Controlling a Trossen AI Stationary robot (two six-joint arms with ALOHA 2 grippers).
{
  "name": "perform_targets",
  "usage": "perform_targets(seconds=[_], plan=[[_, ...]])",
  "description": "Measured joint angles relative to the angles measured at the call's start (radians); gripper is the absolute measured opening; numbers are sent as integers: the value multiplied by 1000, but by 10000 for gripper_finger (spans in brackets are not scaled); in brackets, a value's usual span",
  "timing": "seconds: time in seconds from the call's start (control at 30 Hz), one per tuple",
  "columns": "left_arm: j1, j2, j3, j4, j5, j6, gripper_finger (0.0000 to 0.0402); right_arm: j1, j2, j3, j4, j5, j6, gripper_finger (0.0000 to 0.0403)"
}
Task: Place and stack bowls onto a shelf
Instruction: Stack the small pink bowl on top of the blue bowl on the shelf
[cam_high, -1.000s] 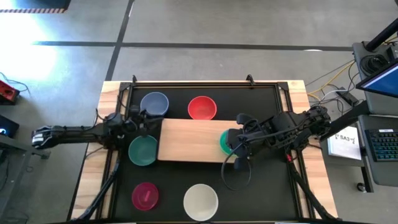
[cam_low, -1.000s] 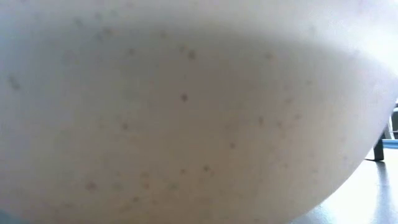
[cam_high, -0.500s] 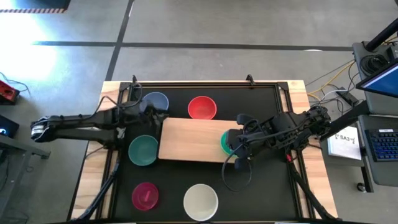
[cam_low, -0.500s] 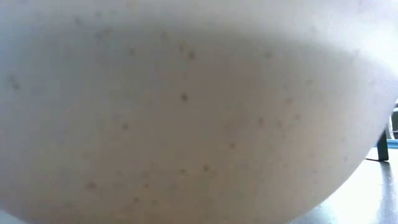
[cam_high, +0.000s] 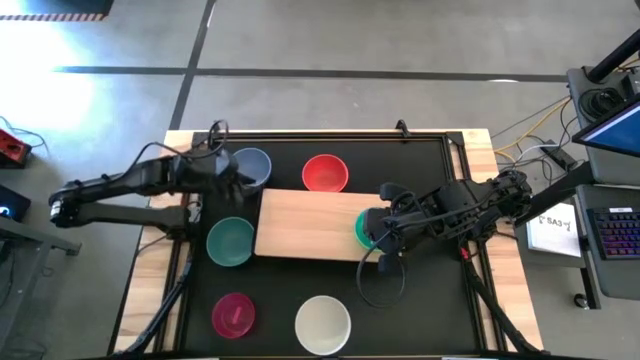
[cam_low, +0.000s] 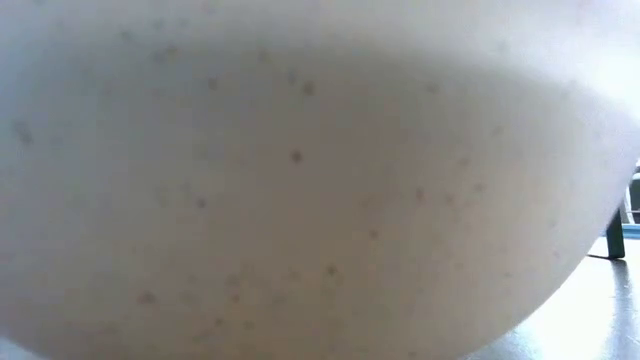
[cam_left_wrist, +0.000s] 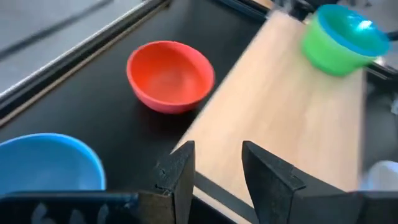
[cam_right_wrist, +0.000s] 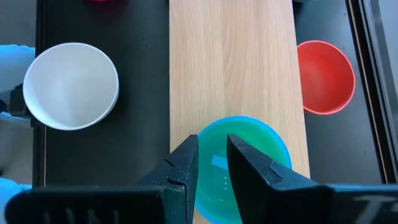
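Observation:
The shelf (cam_high: 305, 225) lies in the middle of the black table. On its right end stands a stack of bowls (cam_left_wrist: 341, 38): a green one outside, with a teal-blue rim inside it. My right gripper (cam_right_wrist: 212, 146) hangs over the stack's hollow (cam_right_wrist: 245, 134), its fingers a narrow gap apart. My left gripper (cam_high: 235, 178) is open in the air beside the blue-grey bowl (cam_high: 252, 165), near the shelf's far left corner. The red bowl (cam_high: 325, 172), teal-green bowl (cam_high: 230, 241), magenta bowl (cam_high: 233, 314) and cream-white bowl (cam_high: 323, 324) sit on the table. My right gripper points down into the top bowl of the stack, both fingertips (cam_right_wrist: 189, 149) over its inside. I cannot tell whether they touch it.
The cream-white bowl's wall (cam_low: 300, 180) fills the low view. Wooden edges (cam_high: 150, 270) frame the black table. The bare left and middle parts of the shelf (cam_right_wrist: 230, 62) are free. A loose cable loop (cam_high: 380, 285) lies near the right arm.
My left gripper has moved away from the teal-green bowl toward the table's far edge and now sits beside the blue-grey bowl. The right arm and all the bowls have stayed where they were.

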Motion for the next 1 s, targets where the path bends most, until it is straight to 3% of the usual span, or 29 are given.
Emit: perform_targets(seconds=[0.23,0.4,0.73,1.0], plan=[[-39,74,163,-199,123,-140,116,0,0,0,0,0,28,76],[-187,100,185,-228,132,-345,116,2,0,0,0,0,36,85],[-689,224,179,-230,-55,-745,116,2,0,0,0,3,25,111],[-940,355,179,-231,-150,-1071,116,2,0,0,0,3,25,131]])
